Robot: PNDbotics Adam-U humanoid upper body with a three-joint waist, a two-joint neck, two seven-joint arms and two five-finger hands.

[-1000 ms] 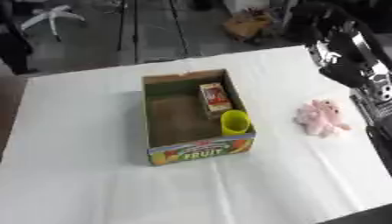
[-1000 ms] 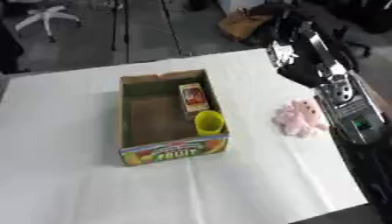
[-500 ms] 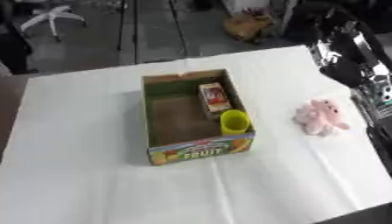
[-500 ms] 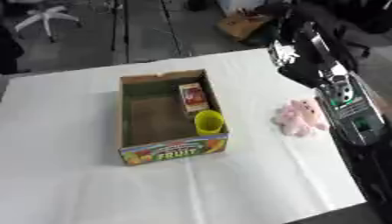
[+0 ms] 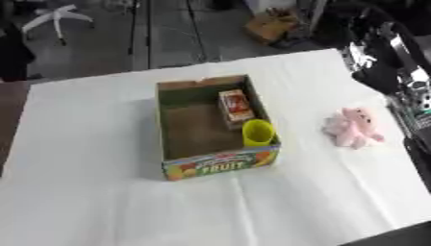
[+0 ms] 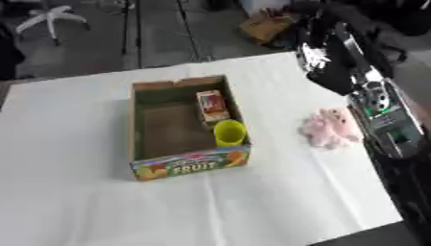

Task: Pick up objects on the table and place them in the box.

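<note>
Fingers first, and there is little to go on: the right hand (image 6: 330,72) is showing only as a dark blurred mass hanging above the table's far right edge, so I cannot tell whether its fingers are spread or curled. Behind it the black and silver right arm (image 6: 383,120) is running down the right side of the view toward the near corner, passing just beside the pink plush toy (image 5: 353,127). That toy is lying on the white table (image 5: 93,202), well apart from the cardboard box (image 5: 215,163) and to its right, nothing touching it. The box is sitting near the middle of the table, with "FRUIT" printed on its near wall. Inside it, a yellow cup (image 5: 259,132) is resting in the near right corner, and a small red and yellow carton (image 5: 235,106) is lying along the right wall just behind the cup
</note>
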